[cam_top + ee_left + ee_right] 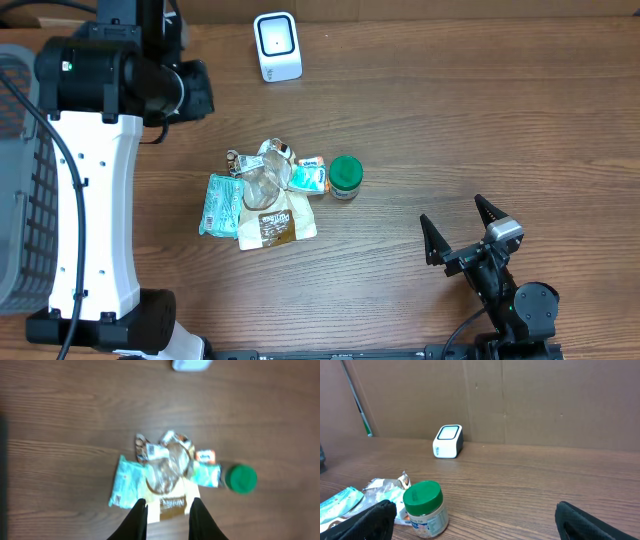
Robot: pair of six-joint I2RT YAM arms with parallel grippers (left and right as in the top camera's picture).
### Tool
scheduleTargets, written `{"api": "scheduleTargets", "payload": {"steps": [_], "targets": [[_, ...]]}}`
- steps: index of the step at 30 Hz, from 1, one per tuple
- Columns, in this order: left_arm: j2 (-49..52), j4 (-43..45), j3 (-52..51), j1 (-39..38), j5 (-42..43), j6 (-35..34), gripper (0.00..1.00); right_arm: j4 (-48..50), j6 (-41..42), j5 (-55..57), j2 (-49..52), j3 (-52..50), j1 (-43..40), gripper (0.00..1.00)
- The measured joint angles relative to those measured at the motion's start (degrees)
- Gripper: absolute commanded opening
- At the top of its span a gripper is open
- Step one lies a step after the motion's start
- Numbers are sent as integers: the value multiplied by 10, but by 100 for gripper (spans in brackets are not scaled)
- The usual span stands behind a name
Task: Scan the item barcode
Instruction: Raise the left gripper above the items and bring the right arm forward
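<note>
A heap of snack packets (265, 195) lies mid-table: a teal packet (220, 205), a beige pouch (275, 222) and crinkled clear wrappers. A small jar with a green lid (345, 176) stands upright at the heap's right edge. The white barcode scanner (277, 46) stands at the far edge. My left gripper (168, 510) hangs high above the heap, its fingers slightly apart with nothing between them; under it I see the beige pouch (172, 502) and the jar (240, 478). My right gripper (461, 228) rests wide open near the front right, the jar (424, 509) ahead to its left.
A grey mesh basket (20, 180) sits at the table's left edge, beside the left arm's white body (95, 210). A brown cardboard wall runs behind the scanner (448, 441). Bare wood lies between the right gripper and the jar.
</note>
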Motion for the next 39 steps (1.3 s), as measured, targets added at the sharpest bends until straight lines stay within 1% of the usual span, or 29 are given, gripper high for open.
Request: {"api": "scheduleTargets", "payload": {"steps": [7, 9, 10, 12, 15, 17, 19, 22, 24, 26, 28, 30, 34, 38, 39], "targets": [[0, -23, -12, -31, 23, 20, 16, 0, 0, 0, 0, 0, 0, 100], [0, -22, -13, -42, 27, 20, 19, 0, 0, 0, 0, 0, 0, 100], [0, -19, -14, -49, 29, 20, 23, 0, 0, 0, 0, 0, 0, 100], [0, -6, -21, -63, 34, 19, 27, 0, 0, 0, 0, 0, 0, 100], [0, 21, -47, -84, 40, 16, 31, 0, 0, -3, 0, 0, 0, 100], [0, 37, -68, -92, 43, 12, 30, 0, 1, -5, 0, 0, 0, 100], [-1, 58, -97, -98, 46, 6, 25, 0, 7, -9, 0, 0, 0, 100], [-1, 73, -136, -101, 43, 0, 25, 0, 32, -12, 3, 0, 0, 100], [-1, 75, -146, -100, 30, -1, 26, 0, 53, -19, 12, 0, 0, 100], [-1, 88, -148, -95, 19, -2, 30, -9, 71, -35, 26, 0, 0, 100], [-3, 103, -148, -83, 14, -1, 48, -34, 82, -48, 45, 7, 0, 100], [-10, 113, -148, -60, 11, -3, 53, -72, 92, -58, 75, 31, 0, 100], [-33, 113, -148, -3, 15, 12, 59, -120, 97, -64, 161, 127, 0, 100], [-47, 111, -148, 45, 19, 20, 61, -183, 92, -73, 269, 249, 0, 100], [-48, 111, -148, 55, 22, 25, 61, -214, 87, -77, 303, 284, 0, 100]]}}
